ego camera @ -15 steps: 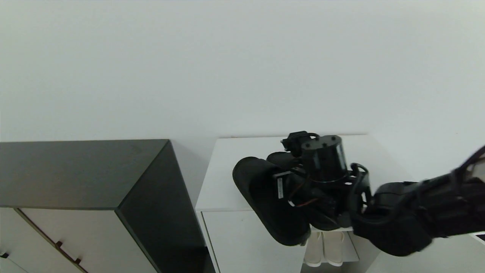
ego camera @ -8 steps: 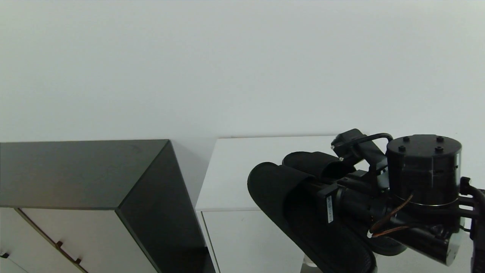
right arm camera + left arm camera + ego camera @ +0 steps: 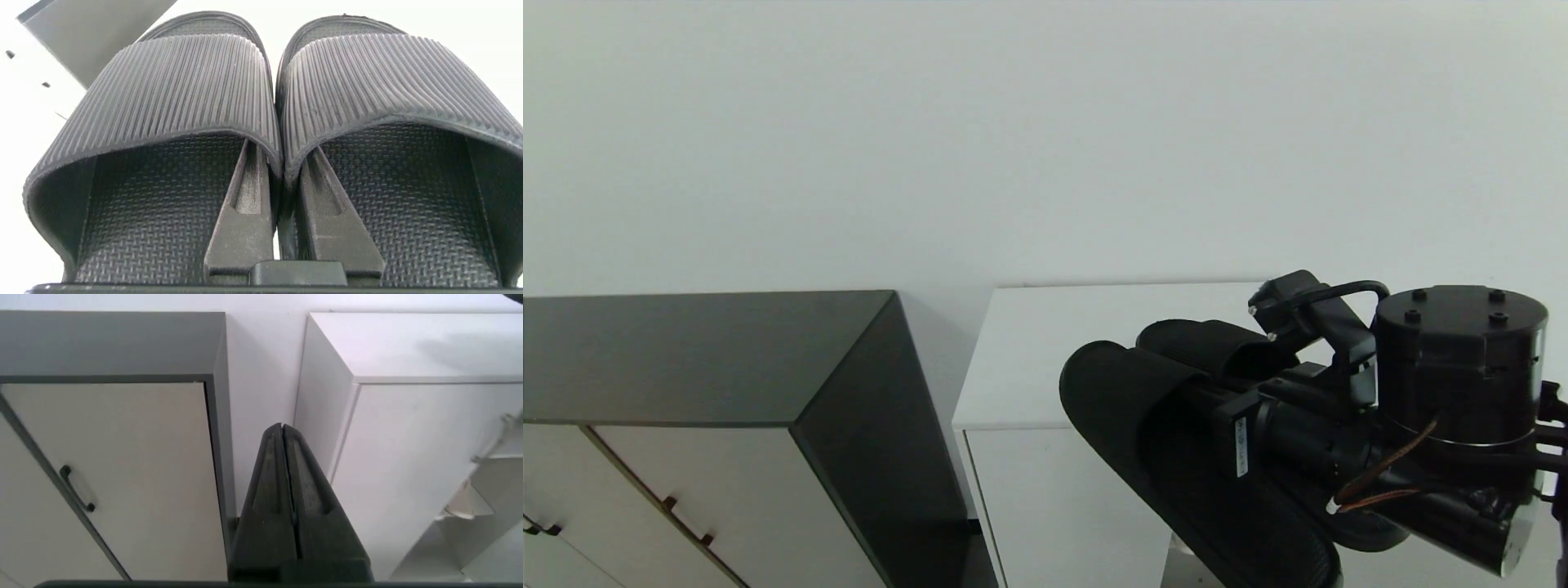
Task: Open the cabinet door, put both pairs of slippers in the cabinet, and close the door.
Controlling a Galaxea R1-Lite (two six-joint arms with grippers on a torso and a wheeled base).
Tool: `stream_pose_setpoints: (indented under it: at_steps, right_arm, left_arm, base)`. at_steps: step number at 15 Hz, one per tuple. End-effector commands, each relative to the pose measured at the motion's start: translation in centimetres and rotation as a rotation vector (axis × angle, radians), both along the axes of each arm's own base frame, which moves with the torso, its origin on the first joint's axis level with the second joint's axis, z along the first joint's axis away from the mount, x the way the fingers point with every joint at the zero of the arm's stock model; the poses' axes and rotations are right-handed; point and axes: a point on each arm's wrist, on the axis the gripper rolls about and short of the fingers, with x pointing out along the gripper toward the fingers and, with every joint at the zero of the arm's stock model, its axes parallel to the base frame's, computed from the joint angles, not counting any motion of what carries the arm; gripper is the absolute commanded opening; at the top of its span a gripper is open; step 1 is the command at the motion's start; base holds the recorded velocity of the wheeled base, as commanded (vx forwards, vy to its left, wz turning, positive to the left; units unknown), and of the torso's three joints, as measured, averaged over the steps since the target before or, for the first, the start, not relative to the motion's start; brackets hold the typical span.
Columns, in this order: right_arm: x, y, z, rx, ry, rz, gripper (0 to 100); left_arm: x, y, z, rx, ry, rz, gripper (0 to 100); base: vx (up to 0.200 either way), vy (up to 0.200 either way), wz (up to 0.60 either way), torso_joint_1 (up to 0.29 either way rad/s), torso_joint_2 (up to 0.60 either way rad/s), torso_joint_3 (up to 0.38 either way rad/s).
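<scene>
Pinching the black slippers [image 3: 188, 98] by their adjoining inner walls, the right gripper [image 3: 282, 163] has a finger under each ribbed strap. They hang at four o'clock before the white cabinet [image 3: 1045, 506]; the left gripper [image 3: 283, 434] is closed tight.

We can read no text, number or sign with any certainty here. The one thing bearing print is a small white sticker [image 3: 1241, 447] on the black housing of the right arm [image 3: 1454, 367], just right of the black slippers [image 3: 1127, 408]. It seems to carry a few fine dark marks, perhaps a code or serial, but they are too small for us to make out.
</scene>
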Motion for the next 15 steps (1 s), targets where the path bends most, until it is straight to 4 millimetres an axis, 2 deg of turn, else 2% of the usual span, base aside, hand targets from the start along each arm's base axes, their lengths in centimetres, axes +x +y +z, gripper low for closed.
stream_pose_setpoints:
  at_steps: [1, 5, 15]
  right_arm:
    - [0.17, 0.22, -0.42, -0.013, 0.011, 0.0, 0]
    - [0.41, 0.48, -0.89, -0.025, 0.02, -0.006, 0]
    - [0.48, 0.54, -1.01, -0.029, 0.02, -0.012, 0]
  left_arm:
    - [0.01, 0.0, 0.01, 0.0, 0.001, 0.0, 0]
    - [0.01, 0.0, 0.01, 0.0, 0.001, 0.0, 0]
    - [0.01, 0.0, 0.01, 0.003, 0.001, -0.001, 0]
  base:
    - [-0.2, 0.0, 0.0, -0.017, 0.0, 0.002]
    - [-0.2, 0.0, 0.0, 0.004, 0.0, 0.001]
    - [0.0, 0.0, 0.0, 0.0, 0.0, 0.0]
